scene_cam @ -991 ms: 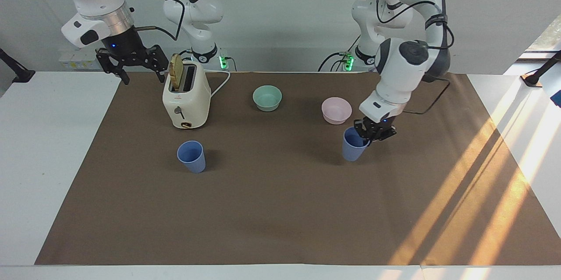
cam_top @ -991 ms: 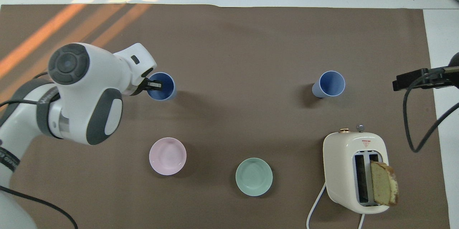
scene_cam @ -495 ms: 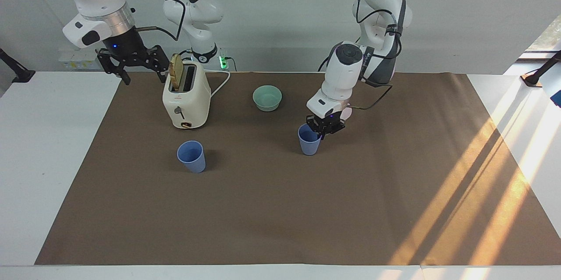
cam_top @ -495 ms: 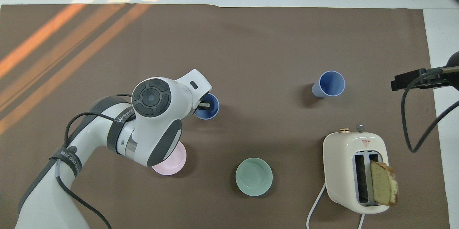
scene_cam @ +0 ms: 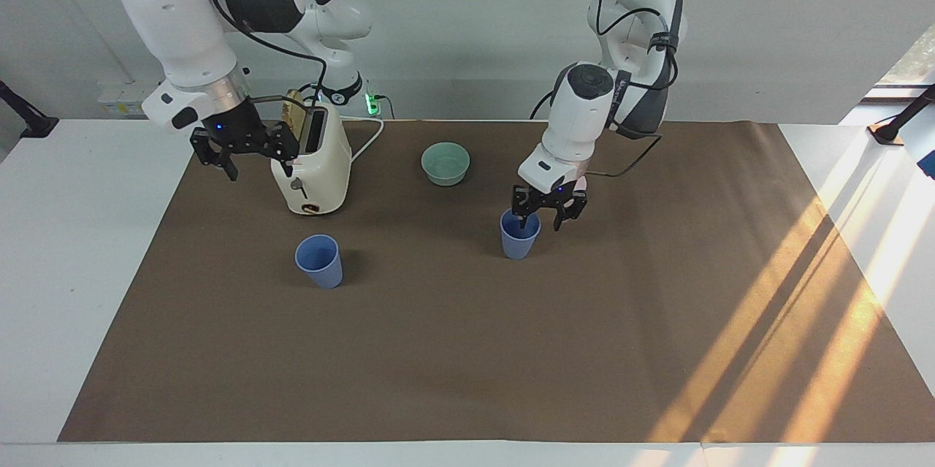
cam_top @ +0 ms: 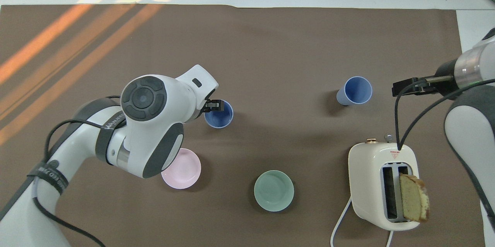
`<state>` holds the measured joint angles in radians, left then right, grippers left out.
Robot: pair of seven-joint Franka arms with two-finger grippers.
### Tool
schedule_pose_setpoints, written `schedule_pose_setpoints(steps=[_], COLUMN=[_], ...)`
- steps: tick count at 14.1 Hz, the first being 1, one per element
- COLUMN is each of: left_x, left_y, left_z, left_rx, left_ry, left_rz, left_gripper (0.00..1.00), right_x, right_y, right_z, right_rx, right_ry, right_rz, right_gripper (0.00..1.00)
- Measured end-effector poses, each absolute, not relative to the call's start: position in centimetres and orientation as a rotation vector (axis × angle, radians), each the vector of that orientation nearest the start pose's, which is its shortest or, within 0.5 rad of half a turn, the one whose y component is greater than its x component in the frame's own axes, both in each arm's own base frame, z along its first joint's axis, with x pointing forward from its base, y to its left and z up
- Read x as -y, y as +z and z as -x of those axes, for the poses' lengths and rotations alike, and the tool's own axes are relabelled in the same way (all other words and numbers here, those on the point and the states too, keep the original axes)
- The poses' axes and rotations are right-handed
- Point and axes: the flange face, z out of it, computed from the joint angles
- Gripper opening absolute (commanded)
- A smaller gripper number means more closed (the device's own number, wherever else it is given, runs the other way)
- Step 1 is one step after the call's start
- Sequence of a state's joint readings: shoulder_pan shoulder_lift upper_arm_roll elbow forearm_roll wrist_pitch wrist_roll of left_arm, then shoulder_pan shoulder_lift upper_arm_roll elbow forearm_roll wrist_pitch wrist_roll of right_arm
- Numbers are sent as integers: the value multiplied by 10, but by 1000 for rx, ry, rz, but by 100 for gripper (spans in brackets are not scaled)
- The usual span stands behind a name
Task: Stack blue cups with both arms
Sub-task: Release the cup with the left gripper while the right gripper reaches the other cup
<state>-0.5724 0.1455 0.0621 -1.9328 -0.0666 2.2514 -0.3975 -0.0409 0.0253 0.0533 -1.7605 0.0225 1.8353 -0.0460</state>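
Observation:
One blue cup (scene_cam: pixel 520 239) stands upright on the brown mat near its middle, also in the overhead view (cam_top: pixel 219 115). My left gripper (scene_cam: pixel 540 216) is right above its rim, open, with one finger at the rim and the other outside the cup; it also shows in the overhead view (cam_top: pixel 213 105). The second blue cup (scene_cam: pixel 318 261) stands alone toward the right arm's end, farther from the robots than the toaster, also in the overhead view (cam_top: pixel 356 90). My right gripper (scene_cam: pixel 250 153) is open and empty, in the air beside the toaster, also in the overhead view (cam_top: pixel 410 86).
A cream toaster (scene_cam: pixel 313 167) with a bread slice in one slot stands near the right arm's base. A mint-green bowl (scene_cam: pixel 445 162) sits near the robots. A pale pink bowl (cam_top: pixel 185 171) lies partly under the left arm. Brown mat (scene_cam: pixel 467 350) covers the table.
My left gripper carried the cup to the mat's middle and has now opened, leaving it standing. My right arm has come down and moved in beside the toaster.

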Motion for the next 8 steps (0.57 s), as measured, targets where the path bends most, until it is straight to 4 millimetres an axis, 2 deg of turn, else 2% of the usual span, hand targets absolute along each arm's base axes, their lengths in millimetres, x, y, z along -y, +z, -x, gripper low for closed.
schedule_pose_setpoints(steps=[1,3,6,8], left_x=[279,221,128,76], left_y=[450,489,533,564], left_z=[-534,-542,-551,-556], left_rx=[-136,-177,-269,-295], left_ry=[-232,-238,-280,-278], left_rz=[3248,3234,3203,3187], left_gripper=[100,100,100,100], right_x=[-8,-8,-6,-5], right_y=[527,491,436,398], right_z=[-581,-595,-614,-624], right_rx=[82,78,71,63], right_ry=[-62,-49,-67,-69], right_rz=[3116,3114,3111,3109], right_gripper=[100,100,100,100])
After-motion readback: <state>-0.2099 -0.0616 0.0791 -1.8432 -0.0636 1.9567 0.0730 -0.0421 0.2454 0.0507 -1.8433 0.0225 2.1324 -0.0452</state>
